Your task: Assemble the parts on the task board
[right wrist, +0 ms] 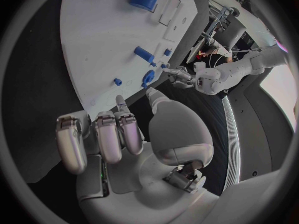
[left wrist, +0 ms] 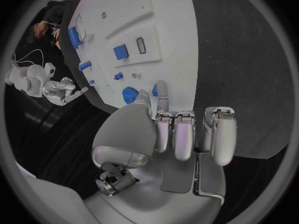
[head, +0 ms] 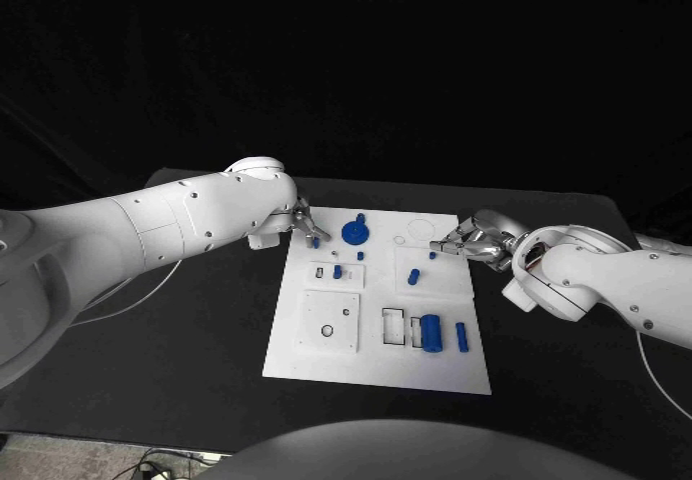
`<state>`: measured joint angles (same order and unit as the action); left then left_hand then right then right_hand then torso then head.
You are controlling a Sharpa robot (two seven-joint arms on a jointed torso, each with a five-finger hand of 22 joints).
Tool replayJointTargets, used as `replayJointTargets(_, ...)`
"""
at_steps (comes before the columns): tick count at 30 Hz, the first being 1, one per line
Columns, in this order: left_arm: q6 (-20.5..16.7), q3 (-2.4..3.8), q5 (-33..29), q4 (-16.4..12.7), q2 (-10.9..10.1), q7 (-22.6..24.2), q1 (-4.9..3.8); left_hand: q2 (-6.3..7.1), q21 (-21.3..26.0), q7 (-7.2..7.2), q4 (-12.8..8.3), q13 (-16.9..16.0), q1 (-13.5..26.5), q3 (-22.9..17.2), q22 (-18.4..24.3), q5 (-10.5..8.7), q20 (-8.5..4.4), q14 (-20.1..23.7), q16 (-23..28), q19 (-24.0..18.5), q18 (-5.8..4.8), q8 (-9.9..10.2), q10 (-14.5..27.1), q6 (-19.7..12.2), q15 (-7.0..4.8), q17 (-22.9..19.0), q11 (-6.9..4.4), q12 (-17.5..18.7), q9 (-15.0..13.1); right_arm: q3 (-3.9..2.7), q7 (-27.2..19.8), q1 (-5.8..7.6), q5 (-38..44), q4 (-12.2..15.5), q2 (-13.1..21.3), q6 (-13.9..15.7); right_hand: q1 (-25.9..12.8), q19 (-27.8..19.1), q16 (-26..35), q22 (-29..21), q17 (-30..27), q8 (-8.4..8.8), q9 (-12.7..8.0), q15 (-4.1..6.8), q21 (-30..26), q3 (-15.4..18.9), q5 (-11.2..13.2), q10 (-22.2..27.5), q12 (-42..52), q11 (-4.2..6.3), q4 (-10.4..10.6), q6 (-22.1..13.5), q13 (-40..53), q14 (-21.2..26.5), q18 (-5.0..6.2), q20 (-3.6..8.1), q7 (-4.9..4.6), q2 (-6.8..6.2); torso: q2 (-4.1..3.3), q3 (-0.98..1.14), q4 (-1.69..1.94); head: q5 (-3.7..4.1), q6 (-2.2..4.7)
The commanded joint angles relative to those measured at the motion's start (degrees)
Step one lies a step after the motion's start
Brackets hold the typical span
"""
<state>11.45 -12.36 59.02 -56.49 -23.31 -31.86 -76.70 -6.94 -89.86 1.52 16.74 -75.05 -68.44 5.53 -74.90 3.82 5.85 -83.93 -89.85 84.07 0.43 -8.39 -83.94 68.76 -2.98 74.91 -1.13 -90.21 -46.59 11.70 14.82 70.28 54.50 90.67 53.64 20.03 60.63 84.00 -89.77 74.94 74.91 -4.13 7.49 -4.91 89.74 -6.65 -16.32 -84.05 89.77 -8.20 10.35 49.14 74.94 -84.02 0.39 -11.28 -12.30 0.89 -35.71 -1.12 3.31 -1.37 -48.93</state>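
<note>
The white task board lies in the middle of the black table. My left hand is over the board's far left corner and hovers empty near a small blue peg, beside the round blue knob. My right hand reaches in at the far right edge. Its thumb and one finger point at the board, apart, with nothing between them. A small blue stud stands on the board just past that fingertip. Other blue parts sit lower: a short peg, a slanted peg, a thick cylinder and a bar.
A raised white square plate with a small hole occupies the board's near left. A rectangular slot lies next to the cylinder. A ring outline marks the far right corner. Black table surrounds the board on every side.
</note>
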Motion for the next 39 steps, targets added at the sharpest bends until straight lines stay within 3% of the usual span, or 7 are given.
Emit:
replayJointTargets(1, 0.93, 0.02, -0.40, 0.06, 0.28, 0.56, 0.02, -0.72, -0.14, 0.04, 0.00, -14.95, -0.02, 0.29, -15.10, -0.35, -0.50, -6.07, -0.15, 5.93, -0.43, -0.18, -6.06, -0.57, 0.26, 15.09, -0.35, 0.21, -0.11, 0.00, 0.06, -0.03, 0.53, 0.08, -0.02, -0.79, 0.37, 6.00, -0.23, 15.06, 15.09, -0.23, 0.09, -0.54, 0.26, 0.25, -0.27, -5.95, 0.23, -0.50, -0.03, -0.08, 15.06, -5.98, -0.39, -0.22, -0.31, 0.32, 0.00, -0.01, -0.04, 0.19, -0.07)
replayJointTargets(33, 0.49, 0.02, 0.14, 1.07, 0.75, 0.66, 0.30, -2.07, -0.14, 0.08, -0.14, -14.95, -2.73, 0.44, -15.10, -0.31, -0.74, -6.07, -0.15, 5.93, -0.43, -0.29, -6.06, -1.38, 0.56, 15.09, -0.29, 0.21, -1.18, 0.00, 0.34, -0.03, 0.54, 0.07, -0.03, -1.00, 0.37, 6.00, -0.23, 15.06, 15.09, -0.23, 0.09, -0.54, 0.26, 0.25, -0.27, -5.95, 0.23, -0.50, -0.03, -0.08, 15.06, -5.98, -0.39, -0.22, -0.31, 0.32, 0.02, 0.02, 0.00, 0.80, -0.14)
replayJointTargets(39, 0.57, 0.02, 0.15, 1.09, 0.74, 0.72, 0.31, -3.06, -0.14, 0.16, -0.09, -14.95, -4.15, 0.25, -15.10, -0.28, -0.76, -6.07, -0.15, 5.93, -0.43, -0.84, -6.06, -2.25, 0.61, 15.09, -0.22, 0.21, -2.22, 0.00, 0.42, -0.03, 0.54, 0.06, -0.04, -1.04, 0.38, 6.00, -0.23, 15.06, 15.09, -0.28, 0.12, -0.58, 0.26, 0.32, -0.26, -5.95, 0.23, -0.53, -0.03, -0.04, 15.06, -5.98, -0.39, -0.32, -0.33, 0.40, -0.01, 0.02, -0.01, 0.84, -0.18)
